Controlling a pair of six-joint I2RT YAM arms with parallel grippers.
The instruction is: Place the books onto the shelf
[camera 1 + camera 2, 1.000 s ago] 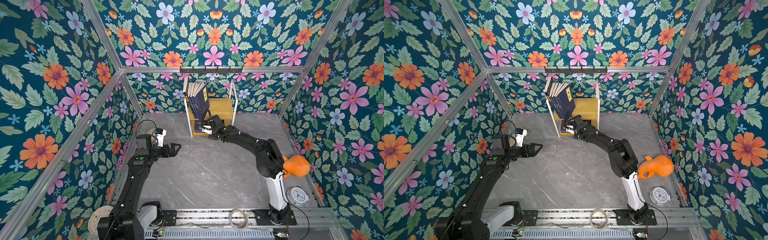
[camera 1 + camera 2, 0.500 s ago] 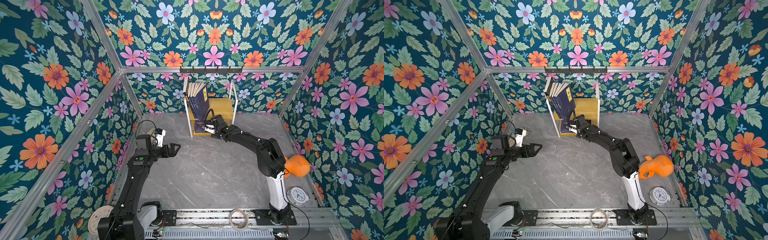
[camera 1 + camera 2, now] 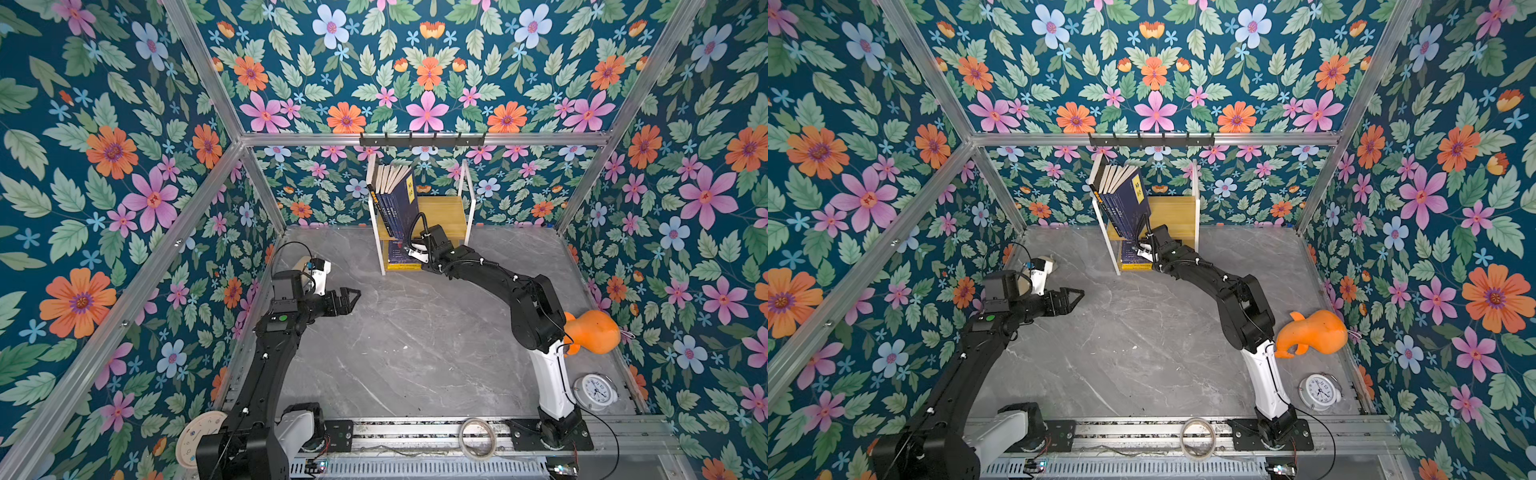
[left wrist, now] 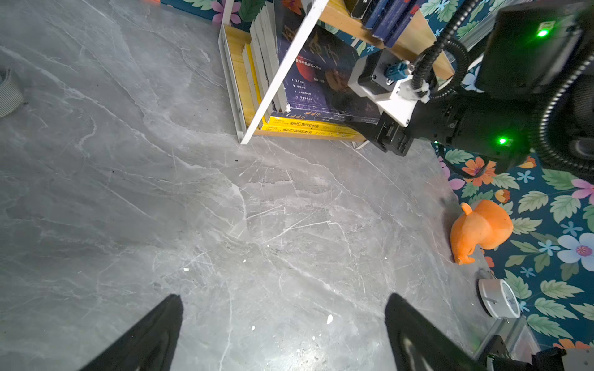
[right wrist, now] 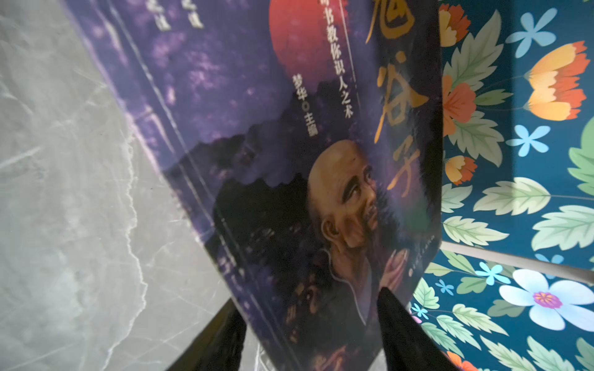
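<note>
The shelf (image 3: pixel 444 212) stands against the back wall. Several navy books (image 3: pixel 399 195) lean on its upper board. On the lower board more books (image 3: pixel 397 259) lie stacked, yellow ones (image 4: pixel 299 127) under a purple-covered one (image 5: pixel 257 128). My right gripper (image 3: pixel 409 249) reaches into the lower tier. Its jaws stand apart on either side of the purple book's near corner, and one finger (image 4: pixel 363 128) lies along the stack's spine side. My left gripper (image 3: pixel 353 295) hovers wide open over bare floor on the left, with nothing between its fingers (image 4: pixel 405 321).
A black hook rail (image 3: pixel 422 140) runs above the shelf. An orange toy (image 3: pixel 594 332) and a white alarm clock (image 3: pixel 594 388) sit by the right wall. A tape ring (image 3: pixel 478 436) lies on the front rail, and a round disc (image 3: pixel 199 432) at front left.
The right gripper's jaws have narrowed a little around the book's corner, and it has barely shifted at the lower tier. The left arm has not moved.
</note>
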